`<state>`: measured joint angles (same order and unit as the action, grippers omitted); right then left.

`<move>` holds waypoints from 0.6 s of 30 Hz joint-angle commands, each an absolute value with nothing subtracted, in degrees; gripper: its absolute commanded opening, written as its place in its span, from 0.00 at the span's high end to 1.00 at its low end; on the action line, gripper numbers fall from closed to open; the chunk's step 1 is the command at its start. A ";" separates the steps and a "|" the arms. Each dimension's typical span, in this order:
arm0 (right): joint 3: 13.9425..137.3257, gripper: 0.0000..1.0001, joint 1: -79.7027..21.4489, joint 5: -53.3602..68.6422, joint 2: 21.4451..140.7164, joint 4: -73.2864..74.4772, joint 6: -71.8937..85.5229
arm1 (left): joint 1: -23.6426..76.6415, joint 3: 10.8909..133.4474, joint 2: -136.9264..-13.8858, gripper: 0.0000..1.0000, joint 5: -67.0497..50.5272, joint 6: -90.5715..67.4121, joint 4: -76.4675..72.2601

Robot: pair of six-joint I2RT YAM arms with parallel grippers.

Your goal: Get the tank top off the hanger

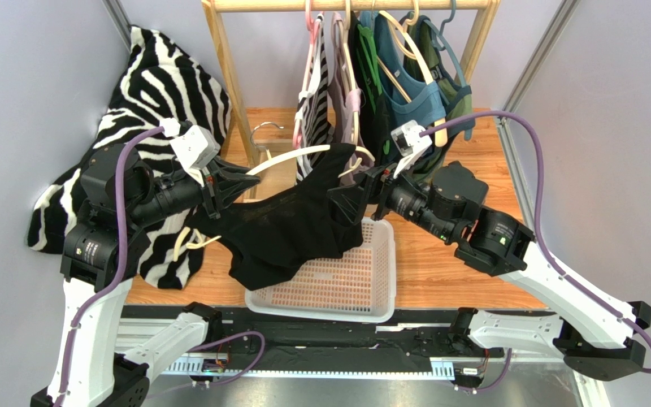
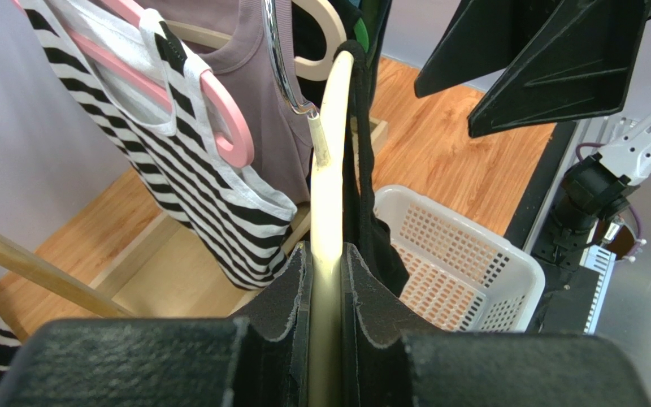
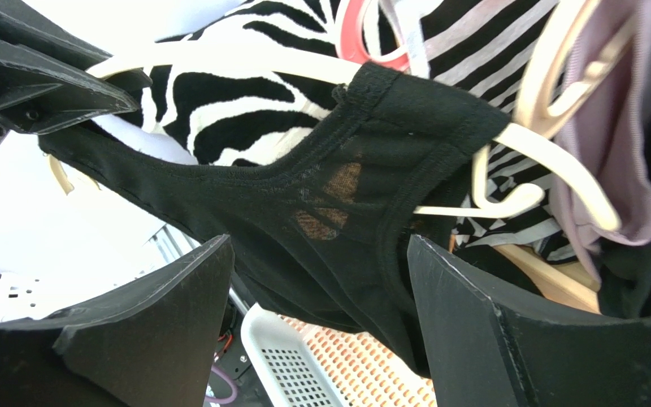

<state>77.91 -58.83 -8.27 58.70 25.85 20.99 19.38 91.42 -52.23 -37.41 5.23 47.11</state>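
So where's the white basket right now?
In the top view, the white basket sits centre-front on the wooden table, partly under the drooping black tank top.

The tank top [image 1: 295, 225] on its hanger [image 1: 291, 159] hangs over the basket [image 1: 388, 264], with the clothes rail [image 1: 346, 5] behind the basket and the blanket [image 1: 168, 93] to its left.

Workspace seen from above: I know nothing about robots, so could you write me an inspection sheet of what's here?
Surface: wooden table, a white basket standing on it.
Job's things: black tank top draped on a cream hanger, above the basket.
Clutter: zebra-print cloth at left; other tops hanging on the wooden rack.
Grippers: left gripper shut on the hanger; right gripper open, tank top between its fingers.
Cables: purple cables loop along both arms.
Surroundings: grey walls.
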 commanded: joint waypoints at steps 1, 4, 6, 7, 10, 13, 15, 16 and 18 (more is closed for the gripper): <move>78.57 0.21 -59.24 -6.94 60.90 21.80 21.62 | 19.51 93.34 -51.68 1.00 -38.23 5.01 43.24; 80.06 0.20 -59.24 -5.81 63.45 21.18 21.53 | 19.60 92.99 -51.42 1.00 -38.32 5.18 43.33; 81.47 0.21 -59.24 -4.93 65.30 21.44 21.45 | 19.51 92.90 -51.24 1.00 -38.32 5.10 43.24; 81.74 0.21 -59.24 -4.83 65.74 21.45 21.62 | 19.51 92.90 -51.15 1.00 -38.41 5.01 43.24; 81.56 0.21 -59.15 -5.89 66.27 20.74 21.10 | 19.51 92.99 -51.07 1.00 -39.02 4.57 43.24; 81.47 0.22 -59.15 -6.15 66.44 20.48 20.83 | 19.51 93.08 -50.98 1.00 -39.37 4.22 43.24; 81.39 0.23 -59.15 -6.24 66.45 20.65 20.48 | 19.51 92.99 -50.80 1.00 -39.72 4.04 43.33; 81.21 0.22 -59.15 -6.50 66.45 20.83 20.22 | 19.51 92.99 -50.71 1.00 -39.90 4.04 43.24; 80.86 0.21 -59.15 -7.38 66.01 21.36 19.60 | 19.51 92.81 -50.45 1.00 -39.73 4.04 43.24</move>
